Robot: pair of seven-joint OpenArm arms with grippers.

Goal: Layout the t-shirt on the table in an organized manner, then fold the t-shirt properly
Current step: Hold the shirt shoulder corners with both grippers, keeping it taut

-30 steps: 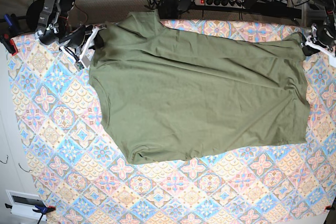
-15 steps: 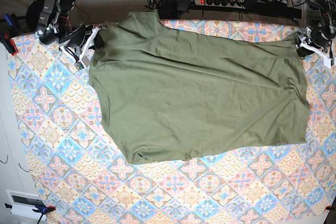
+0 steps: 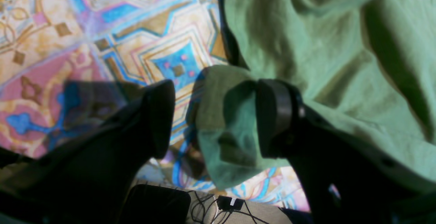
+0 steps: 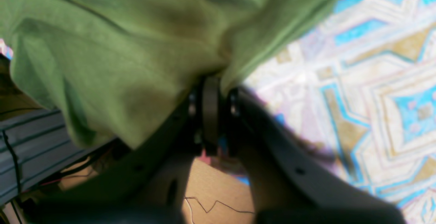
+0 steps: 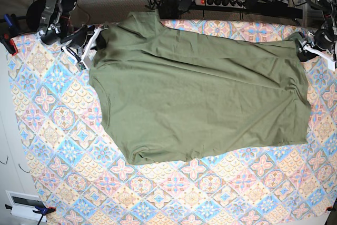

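Left gripper (image 3: 214,118), jaws spread, straddles a corner of the t-shirt (image 3: 327,57); right gripper (image 4: 218,111) pinches its edge on the table (image 5: 63,130).

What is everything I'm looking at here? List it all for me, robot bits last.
t-shirt: one, olive green, spread across the middle of the table.
table: one, cloth of blue, pink and cream tiles, fills the base view.
power strip: one, dark, on the floor behind the table, among black cables.
clamps: blue and red, at the cloth's edges.
right tool: one, black, closed on the shirt's edge at one far corner.
left tool: one, black, fingers apart around a shirt corner.
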